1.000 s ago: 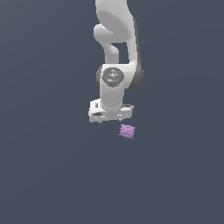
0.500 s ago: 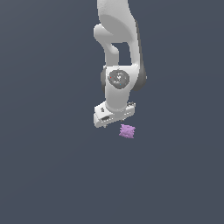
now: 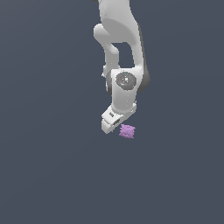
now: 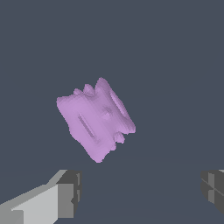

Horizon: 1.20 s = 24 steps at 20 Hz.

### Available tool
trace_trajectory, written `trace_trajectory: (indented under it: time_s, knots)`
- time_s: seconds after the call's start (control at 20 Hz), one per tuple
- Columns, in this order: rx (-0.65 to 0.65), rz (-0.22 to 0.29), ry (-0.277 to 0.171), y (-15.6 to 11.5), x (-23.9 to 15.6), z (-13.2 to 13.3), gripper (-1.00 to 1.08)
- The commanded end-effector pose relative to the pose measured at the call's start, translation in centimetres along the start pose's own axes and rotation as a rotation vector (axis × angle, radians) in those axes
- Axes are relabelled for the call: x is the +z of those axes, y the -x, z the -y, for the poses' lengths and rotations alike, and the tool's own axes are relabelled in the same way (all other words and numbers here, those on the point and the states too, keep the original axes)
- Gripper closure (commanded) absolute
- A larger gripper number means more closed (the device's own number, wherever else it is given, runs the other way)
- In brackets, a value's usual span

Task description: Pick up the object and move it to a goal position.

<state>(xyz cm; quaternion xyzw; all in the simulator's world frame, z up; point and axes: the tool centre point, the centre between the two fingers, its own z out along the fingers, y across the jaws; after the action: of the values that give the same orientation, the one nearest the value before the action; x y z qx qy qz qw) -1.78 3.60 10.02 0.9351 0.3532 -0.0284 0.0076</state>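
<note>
Wrist view: nearest are the tool's (image 4: 140,192) two grey fingertips (image 4: 70,192), spread wide with nothing between them. Beyond them the light-purple object (image 4: 96,118) lies on the dark tabletop (image 4: 175,65), ahead of the gap and not yet inside it. It looks small, light and rigid; its bumpy faces may slip, so the flatter opposite sides seem the best hold. In the exterior view it (image 3: 127,131) sits just beside the lowered tool.
</note>
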Motion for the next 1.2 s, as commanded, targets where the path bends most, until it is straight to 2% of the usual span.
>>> trace_trajectory:
  time_s: [0.0,0.6,1.15]
  knots:
    - [-0.083,-0.007,0.002,-0.5,0.2,0.5,-0.92]
    - [-0.434,-0.041,0.015,-2.8,1.0,2.6,-0.92]
    - [-0.569,-0.055,0.022,-3.7,1.2,3.5,-0.92]
